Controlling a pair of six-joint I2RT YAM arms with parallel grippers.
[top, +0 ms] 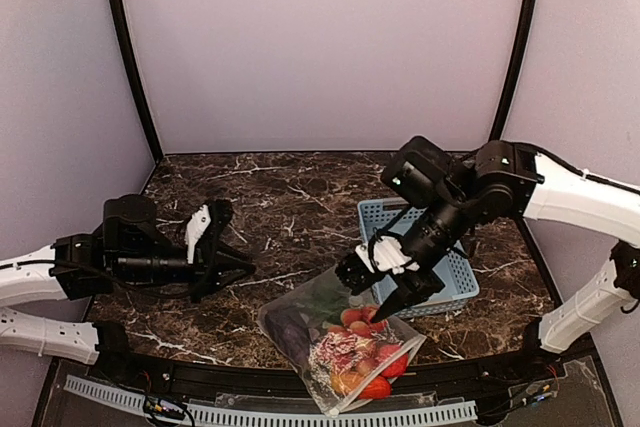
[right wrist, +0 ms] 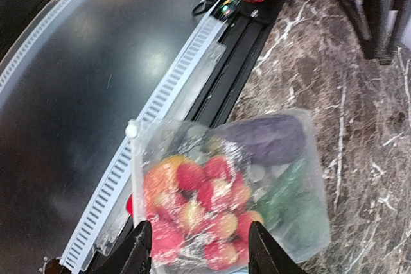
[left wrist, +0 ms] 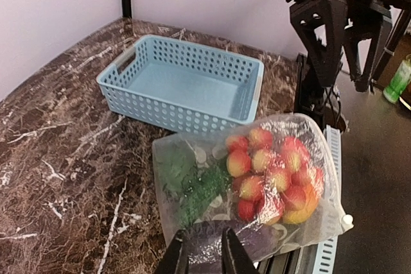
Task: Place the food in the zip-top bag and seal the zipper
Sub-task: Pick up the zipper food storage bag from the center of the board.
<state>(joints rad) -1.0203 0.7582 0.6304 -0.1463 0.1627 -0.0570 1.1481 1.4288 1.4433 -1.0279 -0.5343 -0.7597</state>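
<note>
The zip-top bag lies flat near the table's front edge, part of it over the black rail. The food fills it: red-yellow round pieces, a purple eggplant and a green cucumber. The zipper's white slider sits at the front corner of the mouth edge. My right gripper hangs over the bag's far right end. Its jaws are half open either side of the fruit. My left gripper stands left of the bag and clear of it, jaws a narrow gap apart.
A light-blue slotted basket stands empty behind the bag, just beyond my right gripper. A black rail and a white slotted duct run along the front edge. Pale walls enclose the marble table.
</note>
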